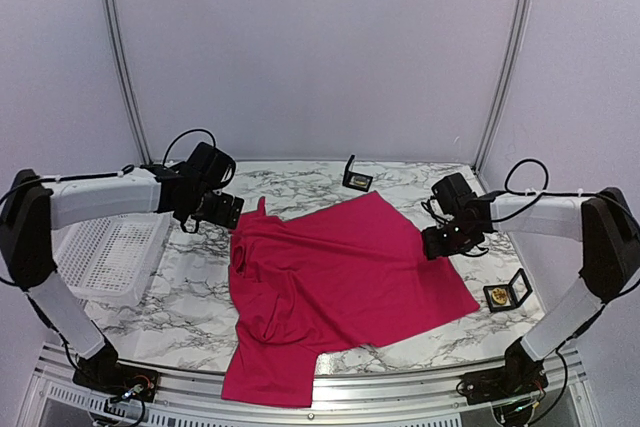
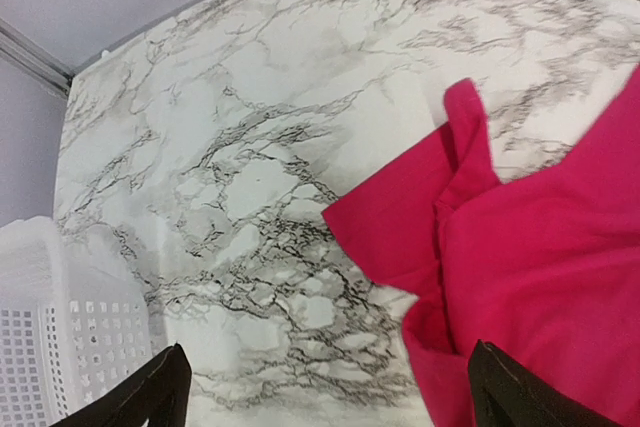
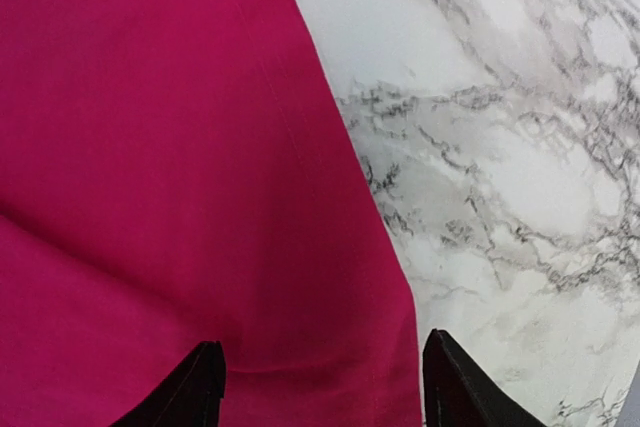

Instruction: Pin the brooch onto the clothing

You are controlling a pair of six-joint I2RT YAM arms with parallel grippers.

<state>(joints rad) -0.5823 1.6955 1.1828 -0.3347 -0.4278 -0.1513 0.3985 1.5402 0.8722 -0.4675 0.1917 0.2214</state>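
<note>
Top external, white basket left of clothing, boxed brooch right

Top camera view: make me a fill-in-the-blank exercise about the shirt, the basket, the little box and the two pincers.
1. The pink T-shirt lies on a table with a ____ pattern.
2. The white basket sits at the table's ____ edge.
3. The open box near the right pincer holds a gold ____.
4. The left pincer and the right pincer both stand ____, holding nothing.
Missing words: marble; left; brooch; open.
</note>
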